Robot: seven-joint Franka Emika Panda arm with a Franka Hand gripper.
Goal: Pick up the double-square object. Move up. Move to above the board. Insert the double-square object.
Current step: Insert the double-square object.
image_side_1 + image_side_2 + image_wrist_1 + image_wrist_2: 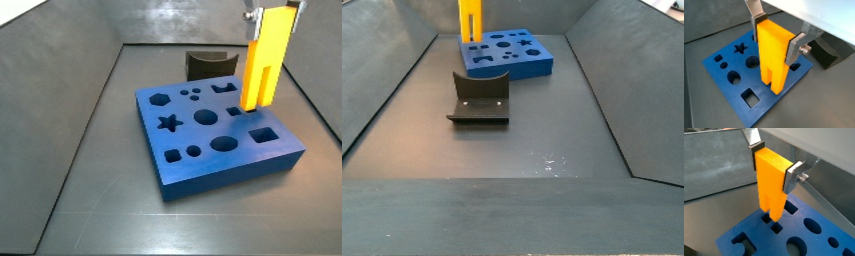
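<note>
The peg (pixel 773 55) is clamped at its upper end between the fingers of the gripper (pixel 776 35) and is held upright, long axis vertical, grooved lower end pointing down at the board (pixel 187 165). It is hung just above the board's top, over the square holes (pixel 771 223); the fixture (pixel 480 97) is stood beside the board.

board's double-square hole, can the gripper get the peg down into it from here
Probably yes: the gripper holds the peg upright just above the board, with nothing between its lower end and the holes.
</note>
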